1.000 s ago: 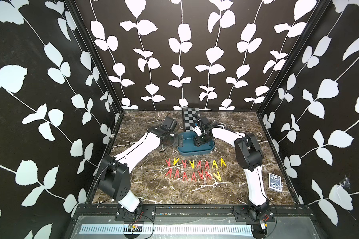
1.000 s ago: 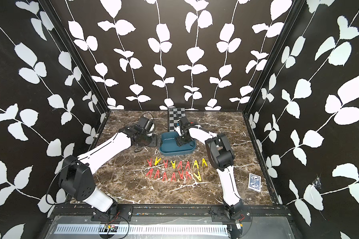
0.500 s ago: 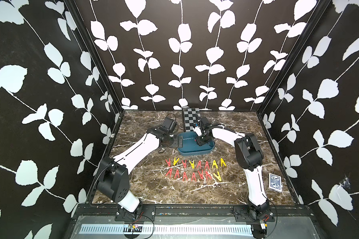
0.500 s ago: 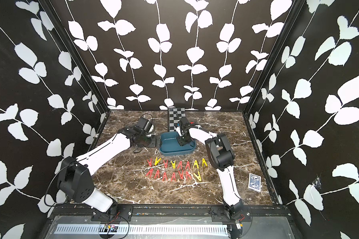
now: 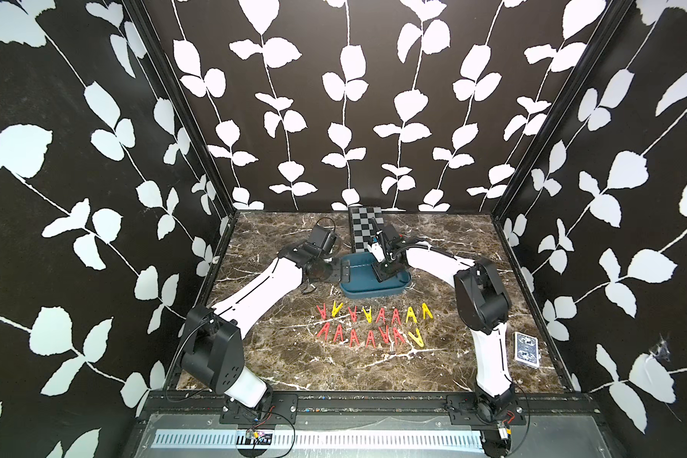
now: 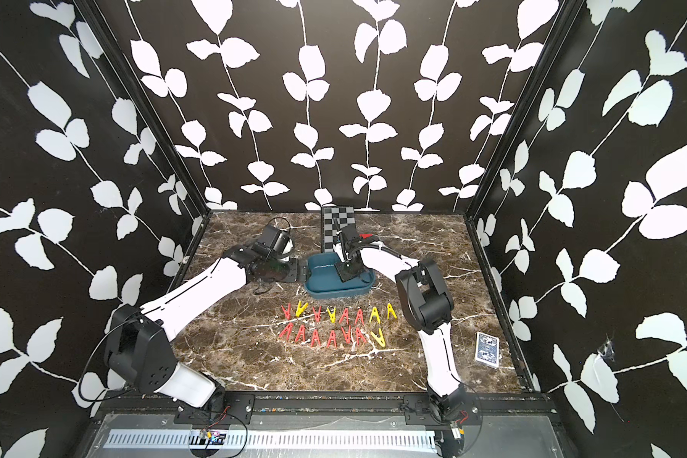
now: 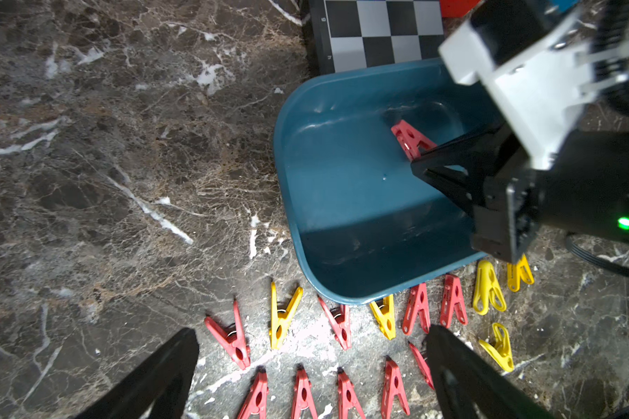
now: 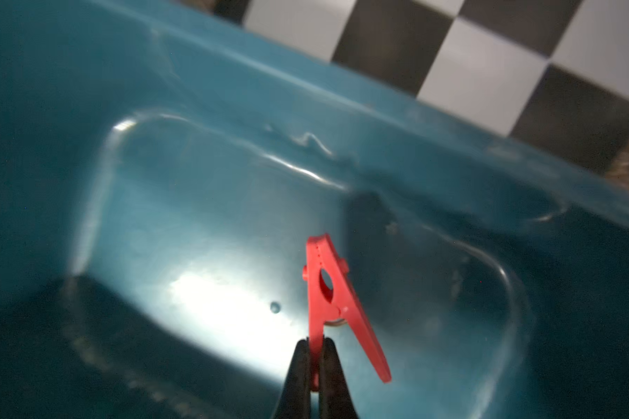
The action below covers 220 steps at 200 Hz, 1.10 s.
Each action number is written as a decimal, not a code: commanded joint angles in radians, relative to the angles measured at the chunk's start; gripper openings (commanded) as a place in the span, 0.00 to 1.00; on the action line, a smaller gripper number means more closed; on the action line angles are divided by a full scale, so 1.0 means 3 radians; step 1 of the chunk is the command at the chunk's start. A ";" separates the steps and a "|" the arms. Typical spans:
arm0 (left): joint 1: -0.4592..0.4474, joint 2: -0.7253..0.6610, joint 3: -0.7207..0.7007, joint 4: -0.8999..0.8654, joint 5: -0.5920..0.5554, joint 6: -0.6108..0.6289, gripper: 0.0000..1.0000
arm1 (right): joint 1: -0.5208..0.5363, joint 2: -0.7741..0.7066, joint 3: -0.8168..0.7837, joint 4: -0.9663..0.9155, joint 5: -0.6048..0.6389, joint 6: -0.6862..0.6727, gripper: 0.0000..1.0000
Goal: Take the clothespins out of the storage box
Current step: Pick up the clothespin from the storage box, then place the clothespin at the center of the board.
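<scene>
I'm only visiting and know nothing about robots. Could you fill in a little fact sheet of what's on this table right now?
surface: marble-patterned table
storage box: teal, one red clothespin inside; no other visible
right gripper: shut on one leg of the red clothespin, down in the box
left gripper: open, empty, beside the box
laid-out clothespins: red and yellow, two rows on the table in front of the box
extras: checkered board behind the box; card pack near the right arm's base
</scene>
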State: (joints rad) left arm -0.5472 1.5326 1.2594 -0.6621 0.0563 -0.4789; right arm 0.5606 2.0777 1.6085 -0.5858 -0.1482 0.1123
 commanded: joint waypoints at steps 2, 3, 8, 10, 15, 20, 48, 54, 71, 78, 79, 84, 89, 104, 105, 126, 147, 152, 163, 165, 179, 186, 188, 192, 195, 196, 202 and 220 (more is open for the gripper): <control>0.0019 -0.0162 -0.0046 0.0095 0.0136 0.0013 0.99 | 0.0018 -0.0319 -0.0093 0.0005 0.0010 0.0221 0.00; 0.0022 -0.0161 -0.0046 0.0098 0.0135 0.0012 0.99 | 0.0018 -0.0329 -0.0101 0.0010 0.0012 0.0230 0.00; 0.0020 -0.0159 -0.0046 0.0107 0.0159 0.0017 0.99 | 0.0018 -0.0381 -0.0129 0.0016 0.0013 0.0271 0.00; 0.0022 -0.0159 -0.0044 0.0113 0.0165 0.0017 0.99 | 0.0018 -0.0397 -0.0146 0.0019 0.0018 0.0287 0.00; 0.0020 -0.0159 -0.0046 0.0133 0.0196 0.0024 0.99 | 0.0018 -0.0446 -0.0188 0.0024 0.0017 0.0322 0.00; 0.0022 -0.0156 -0.0042 0.0147 0.0231 0.0029 0.99 | 0.0018 -0.0509 -0.0233 0.0038 0.0028 0.0355 0.00; 0.0020 -0.0121 -0.0012 0.0239 0.0385 0.0067 0.99 | 0.0021 -0.0853 -0.0557 0.0103 0.0095 0.0548 0.00; 0.0018 -0.0111 -0.0011 0.0263 0.0429 0.0072 0.99 | 0.0018 -0.0932 -0.0629 0.0107 0.0111 0.0591 0.00; 0.0019 -0.0073 0.0012 0.0324 0.0531 0.0078 0.99 | 0.0018 -0.1166 -0.0872 0.0147 0.0158 0.0709 0.00; 0.0018 -0.0047 0.0025 0.0335 0.0569 0.0086 0.99 | 0.0018 -0.1266 -0.0962 0.0155 0.0189 0.0755 0.00; 0.0019 -0.0044 0.0025 0.0338 0.0572 0.0085 0.99 | 0.0021 -0.1281 -0.0963 0.0156 0.0196 0.0760 0.00; 0.0014 -0.0029 0.0040 0.0348 0.0588 0.0091 0.99 | 0.0018 -0.1348 -0.1098 0.0158 0.0211 0.0796 0.00; 0.0014 -0.0010 0.0053 0.0355 0.0598 0.0092 0.99 | 0.0018 -0.1419 -0.1171 0.0160 0.0230 0.0827 0.00; 0.0014 0.0045 0.0098 0.0371 0.0659 0.0101 0.99 | 0.0019 -0.1621 -0.1393 0.0153 0.0272 0.0923 0.00; 0.0011 0.0048 0.0100 0.0371 0.0662 0.0100 0.99 | 0.0018 -0.1655 -0.1406 0.0155 0.0278 0.0931 0.00; 0.0010 0.0120 0.0166 0.0409 0.0745 0.0098 0.99 | 0.0026 -0.1980 -0.1735 0.0145 0.0344 0.1072 0.00; 0.0003 0.0196 0.0229 0.0438 0.0803 0.0097 0.99 | 0.0026 -0.2265 -0.2059 0.0137 0.0380 0.1233 0.00; -0.0001 0.0213 0.0242 0.0443 0.0813 0.0099 0.99 | 0.0027 -0.2339 -0.2136 0.0133 0.0384 0.1265 0.00; -0.0011 0.0253 0.0269 0.0449 0.0832 0.0098 0.99 | 0.0031 -0.2473 -0.2297 0.0141 0.0379 0.1357 0.00; -0.0011 0.0258 0.0276 0.0451 0.0834 0.0098 0.99 | 0.0029 -0.2493 -0.2323 0.0137 0.0378 0.1373 0.00; -0.0020 0.0298 0.0301 0.0460 0.0855 0.0096 0.99 | 0.0041 -0.2642 -0.2488 0.0103 0.0391 0.1468 0.00; -0.0024 0.0314 0.0318 0.0464 0.0861 0.0098 0.99 | 0.0048 -0.2711 -0.2564 0.0096 0.0405 0.1516 0.00; -0.0021 0.0319 0.0321 0.0465 0.0863 0.0098 0.99 | 0.0051 -0.2733 -0.2589 0.0093 0.0407 0.1530 0.00; -0.0026 0.0325 0.0325 0.0463 0.0865 0.0099 0.99 | 0.0058 -0.2774 -0.2629 0.0090 0.0412 0.1558 0.00; -0.0020 0.0327 0.0326 0.0463 0.0866 0.0098 0.99 | 0.0061 -0.2800 -0.2661 0.0087 0.0412 0.1581 0.00; -0.0024 0.0332 0.0327 0.0466 0.0866 0.0101 0.99 | 0.0063 -0.2810 -0.2674 0.0086 0.0417 0.1587 0.00; -0.0028 0.0344 0.0339 0.0463 0.0869 0.0098 0.99 | 0.0073 -0.2858 -0.2747 0.0077 0.0426 0.1629 0.00; -0.0028 0.0361 0.0342 0.0466 0.0872 0.0100 0.99 | 0.0110 -0.2993 -0.2957 0.0073 0.0443 0.1766 0.00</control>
State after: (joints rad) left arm -0.5491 1.6417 1.3327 -0.5320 0.3000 -0.4622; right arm 0.5758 1.2289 0.7834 -0.5541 -0.0402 0.5537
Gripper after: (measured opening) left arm 0.989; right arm 0.052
